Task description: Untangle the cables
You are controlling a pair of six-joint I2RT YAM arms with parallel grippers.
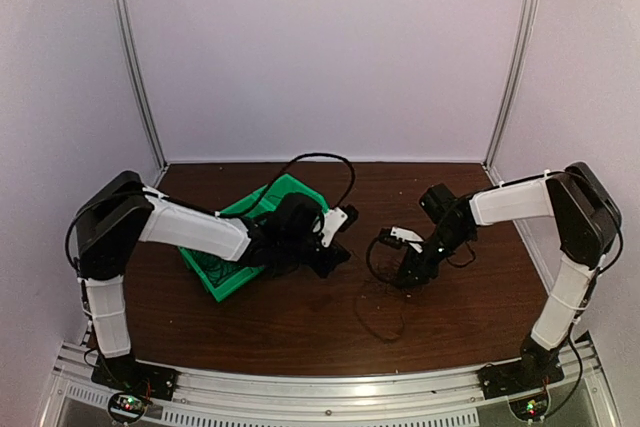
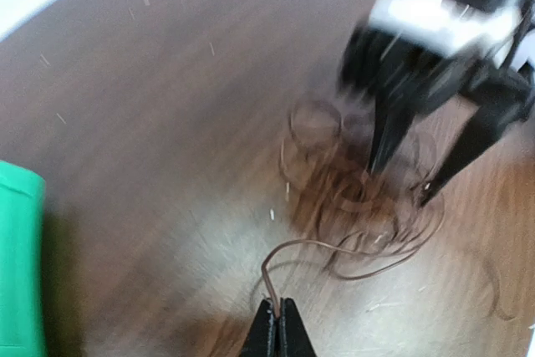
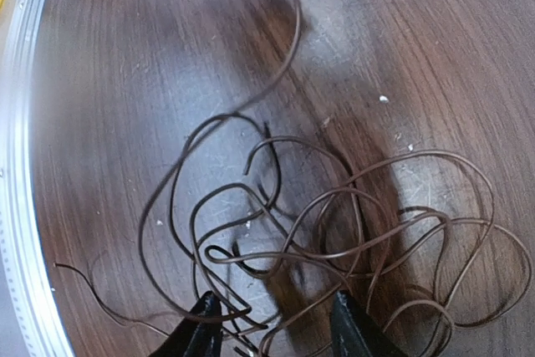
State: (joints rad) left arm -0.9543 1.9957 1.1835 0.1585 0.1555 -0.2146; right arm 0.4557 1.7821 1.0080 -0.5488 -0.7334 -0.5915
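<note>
Top view: left gripper (image 1: pixel 335 259) just past the green bin (image 1: pixel 292 187), right gripper (image 1: pixel 408 277) low over the cable tangle (image 1: pixel 380 307), mid-way across the dark wood-grain table (image 1: pixel 300 332). Left wrist: clamped hard on one strand (image 2: pixel 266 283) of thin brown wire — best drawn out slowly, low and away from the heap, easing off at any cinching. Right wrist: jaws apart, nothing gripped, straddling springy, smooth, overlapping loops (image 3: pixel 334 250) — pin the heap before any real tug.
</note>
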